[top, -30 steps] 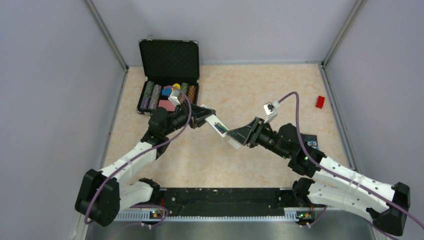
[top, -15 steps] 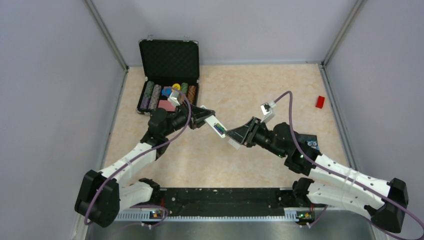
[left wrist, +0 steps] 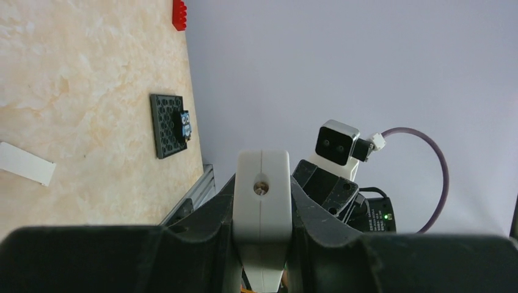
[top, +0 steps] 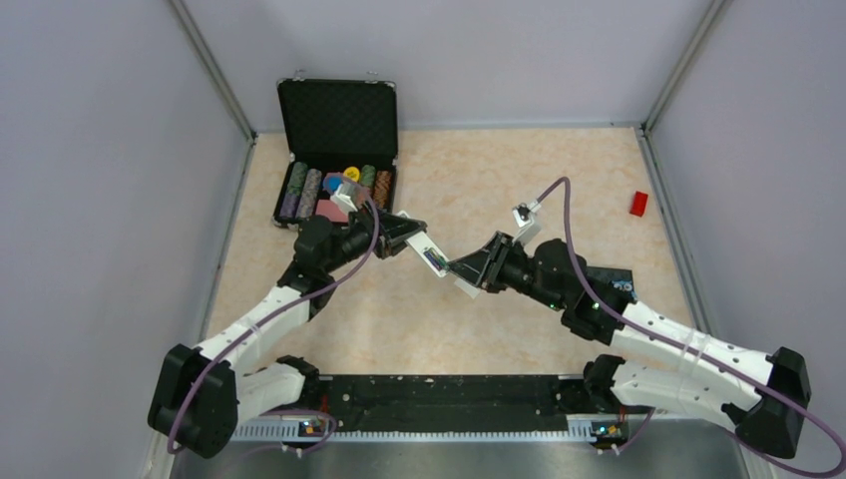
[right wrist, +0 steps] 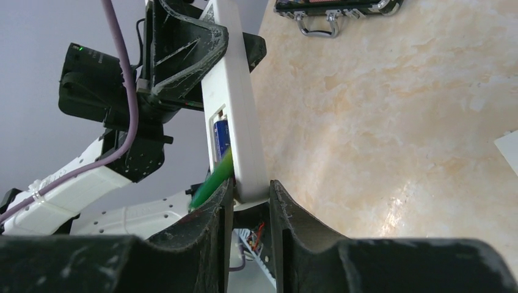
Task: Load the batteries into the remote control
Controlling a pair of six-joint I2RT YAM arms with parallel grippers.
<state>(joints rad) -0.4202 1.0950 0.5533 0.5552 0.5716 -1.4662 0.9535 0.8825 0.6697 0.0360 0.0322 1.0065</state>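
With left gripper clamped on remote control, press green battery, centre-left, flat beside purple battery. Cannot tell right gripper jaw state, perhaps pinching.

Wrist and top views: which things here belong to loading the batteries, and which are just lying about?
For the job: remote control, green battery, dark battery in its recess, white cover plate.
Lying about: poker chip case, red block, dark grid plate.
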